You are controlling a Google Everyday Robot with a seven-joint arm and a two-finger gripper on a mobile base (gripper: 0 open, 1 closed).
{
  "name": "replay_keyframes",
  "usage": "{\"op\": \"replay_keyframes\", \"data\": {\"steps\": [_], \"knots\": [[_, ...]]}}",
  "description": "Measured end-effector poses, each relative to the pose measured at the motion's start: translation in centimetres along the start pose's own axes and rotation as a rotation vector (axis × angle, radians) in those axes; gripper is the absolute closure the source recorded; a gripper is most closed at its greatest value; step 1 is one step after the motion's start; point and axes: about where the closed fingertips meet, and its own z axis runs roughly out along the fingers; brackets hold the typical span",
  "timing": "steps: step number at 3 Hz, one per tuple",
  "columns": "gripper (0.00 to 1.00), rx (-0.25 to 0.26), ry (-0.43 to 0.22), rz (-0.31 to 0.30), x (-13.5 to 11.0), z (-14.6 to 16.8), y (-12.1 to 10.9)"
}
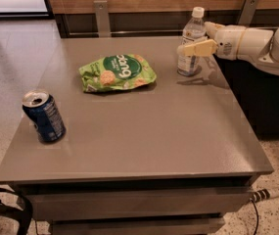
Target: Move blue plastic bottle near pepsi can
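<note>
Two task items sit well apart: the blue plastic bottle [193,33] stands upright at the far right of the surface [168,131], the pepsi can [43,116] at the near left, and a green snack bag [117,72] lies between. The pincer [185,49] is level with the bottle's label and overlaps it; spread or pinching, I cannot tell. That plastic looks light, thin and smooth, likely to dent or slip, so a gentle mid-body hold below the shoulder suits best.
</note>
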Motion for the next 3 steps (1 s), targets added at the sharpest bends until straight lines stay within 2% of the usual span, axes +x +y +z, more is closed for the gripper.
{"op": "replay_keyframes", "data": {"steps": [1, 2, 3], "knots": [[0.17, -0.005, 0.000, 0.000, -0.01, 0.30, 0.16], [0.49, -0.012, 0.000, 0.001, 0.00, 0.74, 0.39], [0.72, -0.016, -0.001, 0.002, 0.00, 1.00, 0.53]]}}
